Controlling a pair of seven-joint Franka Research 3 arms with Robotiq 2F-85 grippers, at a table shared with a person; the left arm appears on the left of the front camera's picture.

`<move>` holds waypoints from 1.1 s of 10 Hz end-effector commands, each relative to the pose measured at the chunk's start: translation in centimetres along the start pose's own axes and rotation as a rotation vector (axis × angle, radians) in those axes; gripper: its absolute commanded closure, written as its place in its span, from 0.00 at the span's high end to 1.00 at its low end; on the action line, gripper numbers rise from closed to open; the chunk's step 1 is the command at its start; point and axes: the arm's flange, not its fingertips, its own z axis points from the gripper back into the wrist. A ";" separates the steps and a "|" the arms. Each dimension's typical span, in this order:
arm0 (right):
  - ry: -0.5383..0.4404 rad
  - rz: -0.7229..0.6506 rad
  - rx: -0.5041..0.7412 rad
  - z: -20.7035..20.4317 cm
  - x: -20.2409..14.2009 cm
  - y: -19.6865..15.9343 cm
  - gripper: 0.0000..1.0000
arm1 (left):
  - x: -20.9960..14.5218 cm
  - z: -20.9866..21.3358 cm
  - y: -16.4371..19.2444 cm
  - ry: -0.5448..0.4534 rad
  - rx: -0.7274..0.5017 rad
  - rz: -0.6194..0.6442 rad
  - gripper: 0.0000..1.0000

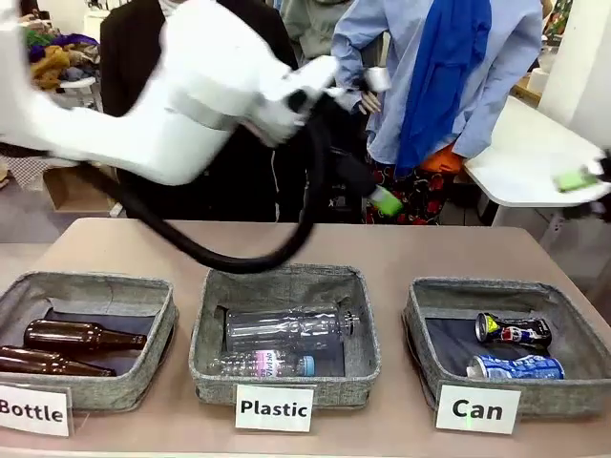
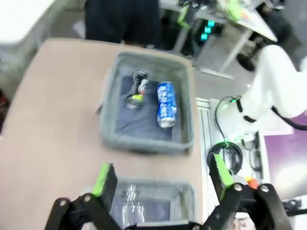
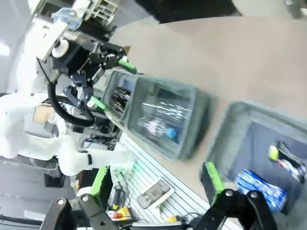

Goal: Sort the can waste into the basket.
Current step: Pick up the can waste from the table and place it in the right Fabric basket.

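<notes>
cans: blue can (image 1: 516,366) and dark can (image 1: 513,330) lie inside the Can basket (image 1: 431,329), far right | left gripper (image 2: 160,178): jaws wide apart, holding nothing, up above the table | right gripper (image 3: 156,184): jaws apart, holding nothing

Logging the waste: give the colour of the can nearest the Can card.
Bright blue with white print, clearest in the front view.

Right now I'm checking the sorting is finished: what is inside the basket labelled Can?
The Can basket holds two crushed cans on its dark lining: a dark can and, nearer the card, a blue can. Its near wall hides the front strip of the lining.
</notes>
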 end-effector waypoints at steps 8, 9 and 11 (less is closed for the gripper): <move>-0.089 -0.096 0.054 -12.9 5.6 -1.6 1.00 | -26.1 18.2 3.7 -0.420 -0.172 0.503 1.00; -0.062 -0.053 0.075 -12.5 4.5 -0.9 1.00 | -28.4 18.2 4.1 -0.431 -0.122 0.541 1.00; -0.062 -0.053 0.075 -12.5 4.5 -0.9 1.00 | -24.8 18.4 4.0 -0.339 -0.181 0.503 1.00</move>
